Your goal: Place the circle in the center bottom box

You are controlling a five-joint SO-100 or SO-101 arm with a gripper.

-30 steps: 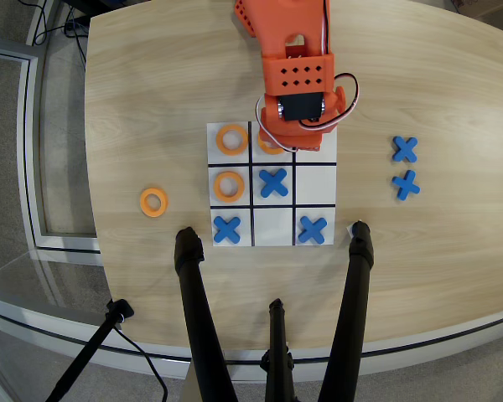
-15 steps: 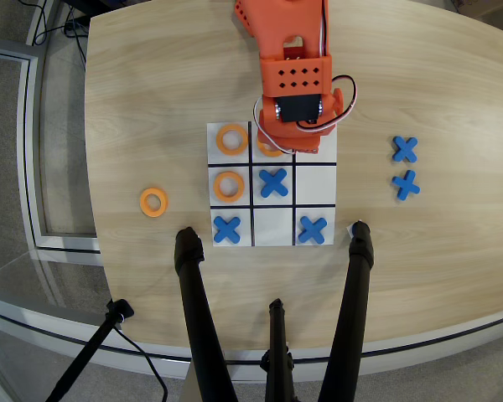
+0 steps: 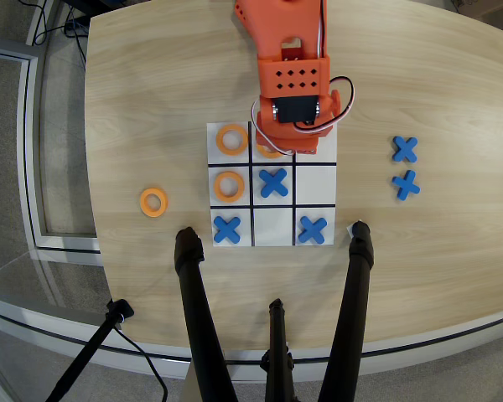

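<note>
The 3x3 grid sheet [image 3: 316, 186] lies in the middle of the table in the overhead view. My orange arm reaches in from the top edge, and its gripper [image 3: 278, 147] hangs over the middle cell of the row nearest the arm [image 3: 285, 160]. An orange ring [image 3: 270, 152] peeks out from under the gripper in that cell. The fingers are hidden beneath the arm body, so I cannot tell whether they hold the ring. Other orange rings lie in the top-left cell [image 3: 231, 139], in the middle-left cell [image 3: 228, 185], and on the bare table left of the sheet [image 3: 153, 202].
Blue X pieces lie in the central cell [image 3: 273, 182], in the bottom-left cell [image 3: 227, 229] and in the bottom-right cell [image 3: 313, 229]. Two more [image 3: 405, 149] [image 3: 407, 185] lie on the table right of the sheet. Black tripod legs [image 3: 193, 310] [image 3: 356, 301] cross the lower table edge.
</note>
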